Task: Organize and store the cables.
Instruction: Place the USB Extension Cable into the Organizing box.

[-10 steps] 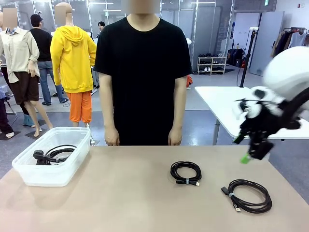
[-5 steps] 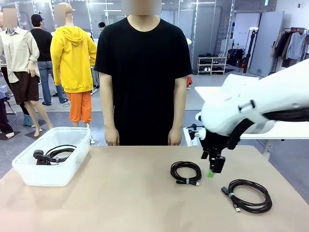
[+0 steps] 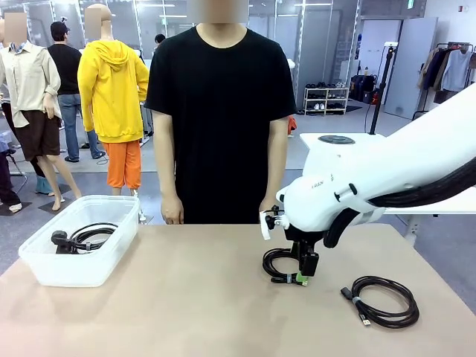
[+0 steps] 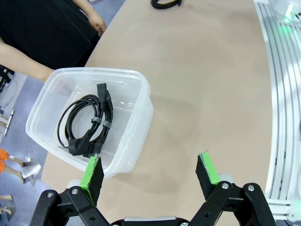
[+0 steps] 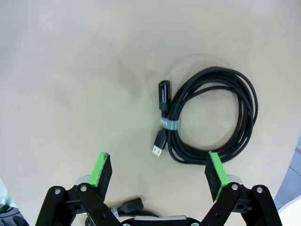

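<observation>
Two coiled black cables lie on the tan table: one in the middle [image 3: 285, 265] and one at the right [image 3: 384, 300]. A third coiled cable [image 3: 83, 236] rests in the clear plastic bin [image 3: 44, 260] at the left. My right gripper [image 3: 303, 274] hangs low over the middle coil's right edge, jaws open and holding nothing. In the right wrist view a tied cable [image 5: 214, 120] lies beyond the open right gripper [image 5: 159, 170]. In the left wrist view the open left gripper [image 4: 149, 172] hovers beside the bin [image 4: 134, 127] and the cable [image 4: 87, 125] inside it.
A person in a black shirt stands at the table's far edge, hands [image 3: 172, 211] hanging near it. A white table [image 3: 335, 152] stands behind at the right. In the left wrist view a metal rail [image 4: 282, 94] borders the table.
The right arm has swung in from the right edge towards the middle and lowered its gripper onto the middle coil. Cables, bin and person have not moved.
</observation>
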